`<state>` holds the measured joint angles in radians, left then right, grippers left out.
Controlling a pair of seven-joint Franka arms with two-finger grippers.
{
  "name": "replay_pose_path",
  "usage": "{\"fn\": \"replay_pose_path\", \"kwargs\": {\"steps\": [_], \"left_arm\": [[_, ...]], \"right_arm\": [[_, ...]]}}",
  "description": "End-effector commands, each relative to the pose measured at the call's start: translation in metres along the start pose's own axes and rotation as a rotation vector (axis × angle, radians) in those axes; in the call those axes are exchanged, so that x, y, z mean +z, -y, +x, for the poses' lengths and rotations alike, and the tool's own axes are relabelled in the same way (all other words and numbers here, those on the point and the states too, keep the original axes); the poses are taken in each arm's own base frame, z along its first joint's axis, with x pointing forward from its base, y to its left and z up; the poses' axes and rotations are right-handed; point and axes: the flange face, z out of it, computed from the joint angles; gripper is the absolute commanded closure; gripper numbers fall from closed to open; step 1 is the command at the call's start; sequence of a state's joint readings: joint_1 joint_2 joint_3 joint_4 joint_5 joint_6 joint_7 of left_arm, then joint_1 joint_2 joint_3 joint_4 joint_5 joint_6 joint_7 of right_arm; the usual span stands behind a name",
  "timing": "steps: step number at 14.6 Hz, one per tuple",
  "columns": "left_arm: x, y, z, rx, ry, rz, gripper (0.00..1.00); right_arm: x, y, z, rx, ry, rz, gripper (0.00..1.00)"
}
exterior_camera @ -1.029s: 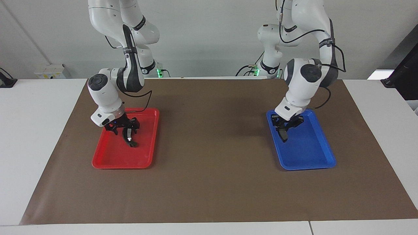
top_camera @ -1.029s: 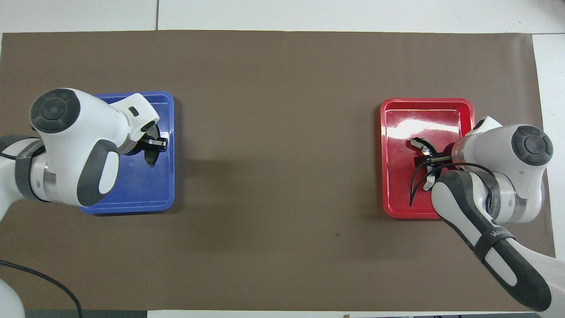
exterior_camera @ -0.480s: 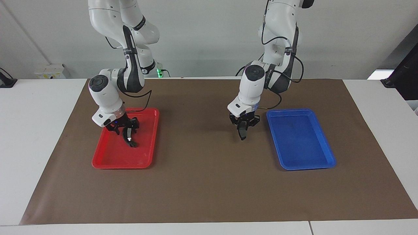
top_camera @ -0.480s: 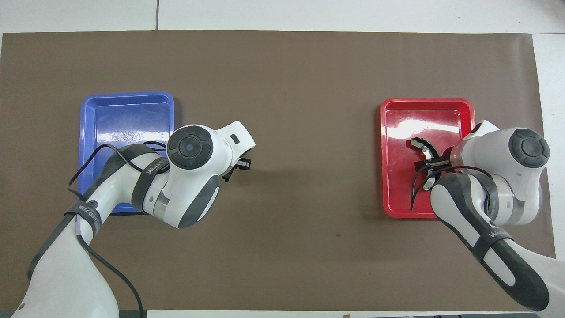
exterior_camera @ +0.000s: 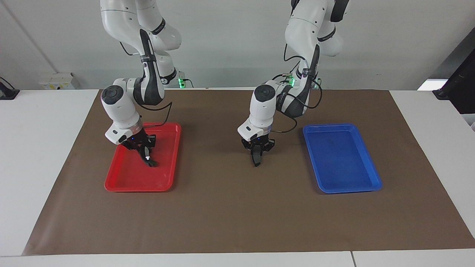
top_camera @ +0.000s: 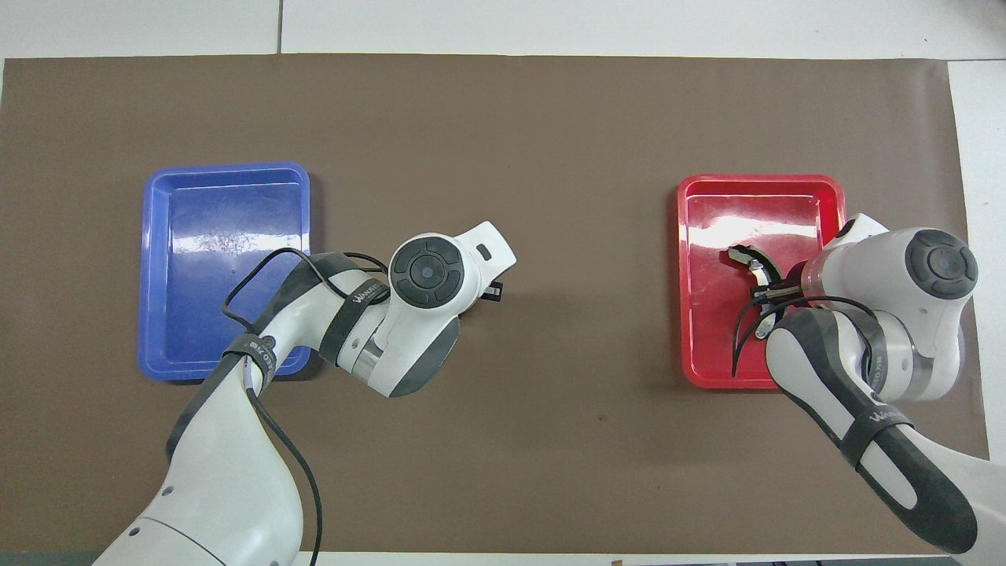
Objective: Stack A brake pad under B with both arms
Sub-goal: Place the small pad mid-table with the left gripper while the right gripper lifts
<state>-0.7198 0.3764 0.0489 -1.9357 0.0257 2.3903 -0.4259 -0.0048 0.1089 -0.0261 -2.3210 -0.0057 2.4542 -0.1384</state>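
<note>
My left gripper is shut on the A brake pad, a short dark grey pad that hangs downward from it just above the middle of the brown mat. In the overhead view my left wrist covers the pad, and only a bit of that gripper shows. My right gripper is shut on B, the long black crescent pad with a shiny spot, low over the red tray. B and the right gripper also show in the overhead view.
A blue tray lies on the mat toward the left arm's end with nothing in it; it also shows in the overhead view. The red tray lies toward the right arm's end.
My left gripper has carried the A brake pad out of the blue tray to over the mat's middle. My right gripper has stayed low over the red tray with B.
</note>
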Motion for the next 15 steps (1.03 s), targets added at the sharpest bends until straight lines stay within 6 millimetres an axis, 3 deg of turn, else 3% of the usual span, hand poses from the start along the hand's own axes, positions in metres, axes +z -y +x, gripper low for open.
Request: {"fn": "replay_pose_path", "kwargs": {"steps": [1,2,4,8,12,14,15], "left_arm": [[-0.003,0.003,0.007,-0.014,-0.016,0.008,0.01],[-0.008,0.008,0.007,-0.02,-0.017,0.008,0.01],[-0.032,0.028,0.009,-0.041,0.004,0.018,0.01],[-0.095,0.119,0.014,-0.138,0.04,0.033,0.01],[-0.144,0.21,0.005,-0.05,0.11,0.04,0.01],[-0.171,0.253,-0.002,-0.023,0.121,0.035,0.01],[-0.182,0.274,-0.006,-0.016,0.124,0.032,0.01]], "right_arm": [[-0.029,0.001,0.016,0.06,0.007,0.013,1.0],[-0.041,0.004,0.022,0.083,0.024,0.014,1.0],[-0.068,0.031,0.039,0.093,0.052,0.016,1.0],[-0.098,0.111,0.063,0.157,0.054,0.009,1.0],[-0.097,0.199,0.07,0.286,0.032,0.009,1.0],[-0.091,0.261,0.082,0.328,0.032,0.008,1.0],[-0.086,0.282,0.091,0.359,0.028,0.006,1.0]]}}
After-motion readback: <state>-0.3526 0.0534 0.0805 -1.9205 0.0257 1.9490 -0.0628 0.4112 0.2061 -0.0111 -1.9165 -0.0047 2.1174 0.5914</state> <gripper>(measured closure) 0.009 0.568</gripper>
